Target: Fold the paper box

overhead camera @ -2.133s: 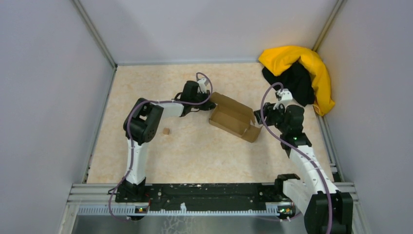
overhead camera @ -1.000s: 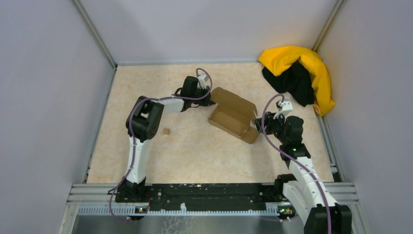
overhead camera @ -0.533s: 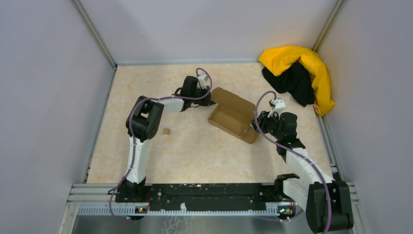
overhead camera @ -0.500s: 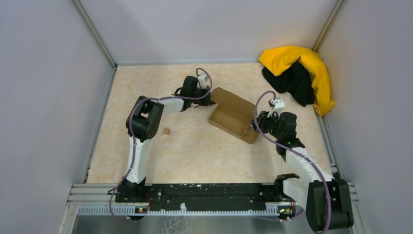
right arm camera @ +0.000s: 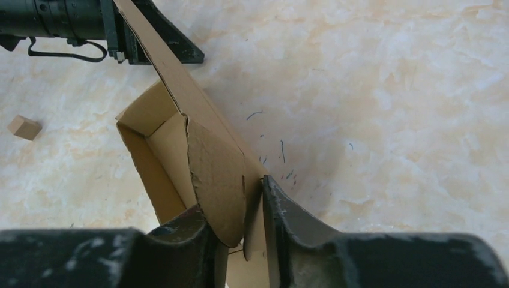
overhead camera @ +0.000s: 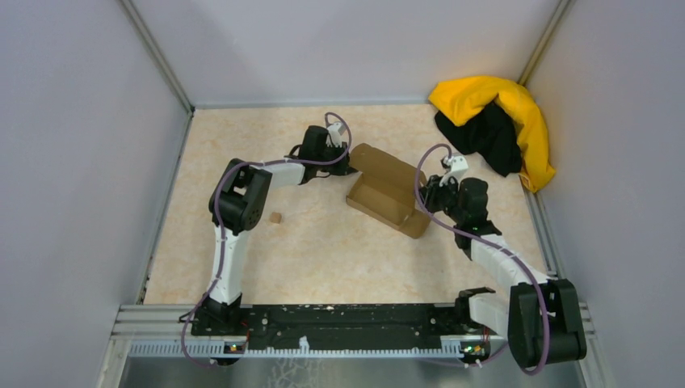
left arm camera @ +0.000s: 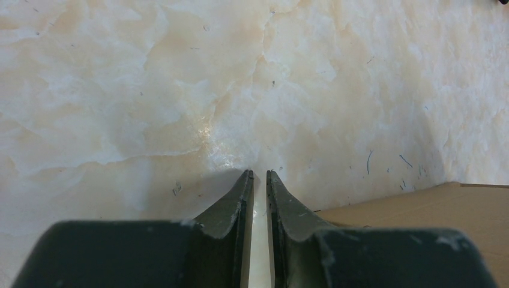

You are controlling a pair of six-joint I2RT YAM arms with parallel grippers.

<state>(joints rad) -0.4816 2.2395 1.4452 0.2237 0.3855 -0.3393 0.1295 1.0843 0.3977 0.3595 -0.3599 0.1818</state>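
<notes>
Box: the paper box [overhead camera: 388,194] sits skewed around the middle of the table [overhead camera: 323,259]. The tray walls are up, and the lid panel [right arm camera: 174,78] is leaning open on the far side.
Right gripper: my right gripper [right arm camera: 233,195] is partly open around the side flap [right arm camera: 219,174] at the box's right end, one finger on each face.
Left gripper: my left gripper [left arm camera: 259,175] is pinched nearly closed on nothing, with only a sliver of table between the fingers. It's down low, just beside the box's far-left corner.
Step, I reckon: tucking that flap inward so the lid can come over after.
How I'd do it: swing the flap around its crease instead of dragging it, since a box this light looks likely to skid. I'd use the left gripper as a backstop at that corner. The flap edge looks ragged, so I'd go easy on the squeeze.
Watch out: the lid still has to close over the tray, so the flap should go in first.
Other stuff: the cardboard scrap [overhead camera: 276,217] and cloth heap [overhead camera: 493,121] are well apart from all this.
</notes>
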